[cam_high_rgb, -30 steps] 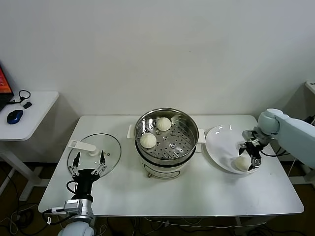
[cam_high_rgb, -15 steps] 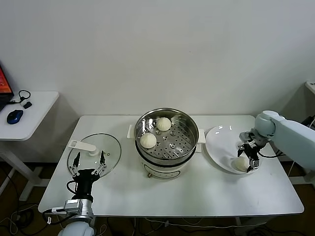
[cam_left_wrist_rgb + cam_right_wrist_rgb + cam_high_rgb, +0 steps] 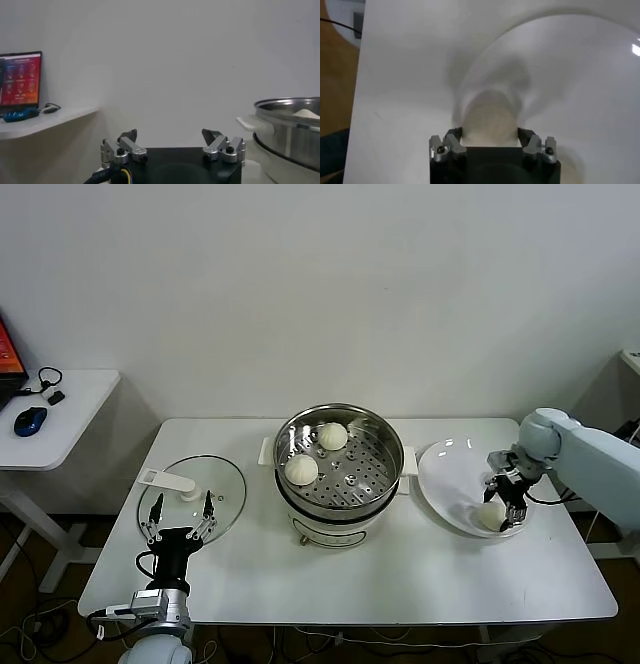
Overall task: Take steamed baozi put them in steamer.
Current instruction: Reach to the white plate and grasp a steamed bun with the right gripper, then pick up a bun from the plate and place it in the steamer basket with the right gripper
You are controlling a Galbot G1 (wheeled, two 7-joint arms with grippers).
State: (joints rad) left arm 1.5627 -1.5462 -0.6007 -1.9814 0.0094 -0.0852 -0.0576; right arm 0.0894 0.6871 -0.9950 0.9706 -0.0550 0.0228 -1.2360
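The steel steamer [image 3: 372, 474] stands mid-table and holds two cream-white baozi [image 3: 332, 436] [image 3: 301, 470] on its perforated floor. A third baozi [image 3: 490, 516] lies at the near right of the white plate [image 3: 450, 474]. My right gripper [image 3: 505, 502] is down over this baozi. In the right wrist view the fingers [image 3: 454, 135] press both sides of the baozi [image 3: 490, 117], which still rests on the plate [image 3: 580, 75]. My left gripper [image 3: 178, 519] is parked open and empty near the table's front left, as the left wrist view [image 3: 170, 134] also shows.
A flat glass lid [image 3: 215, 484] with a white handle [image 3: 168, 480] lies left of the steamer, just beyond my left gripper. The steamer's rim [image 3: 292, 107] shows in the left wrist view. A side table [image 3: 70, 409] with a blue mouse [image 3: 30, 421] stands far left.
My right gripper has shifted slightly left and down over the baozi on the plate, and its fingers have come in against the baozi's sides. The left arm has not moved.
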